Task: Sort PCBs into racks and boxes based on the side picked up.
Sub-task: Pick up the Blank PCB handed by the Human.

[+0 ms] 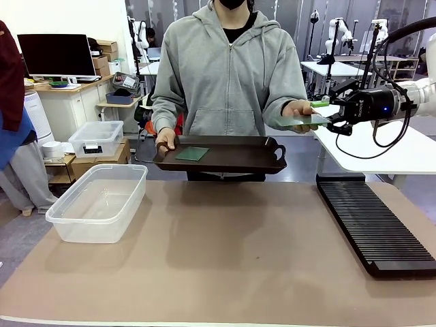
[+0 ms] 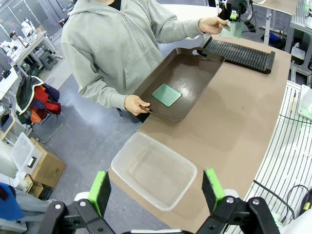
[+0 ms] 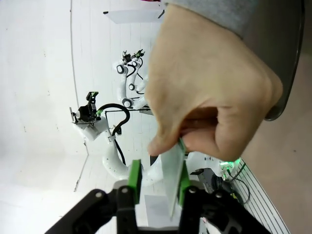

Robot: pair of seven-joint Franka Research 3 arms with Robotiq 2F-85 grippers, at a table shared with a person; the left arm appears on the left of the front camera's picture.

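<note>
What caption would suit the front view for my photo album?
Person holding a tray offers a PCB between the right gripper's jaws.

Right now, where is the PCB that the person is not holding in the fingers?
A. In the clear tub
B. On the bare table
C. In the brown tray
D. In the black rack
C: that PCB lies flat in the dark brown tray that the person holds up, while the clear tub and the black rack hold no board.
</note>
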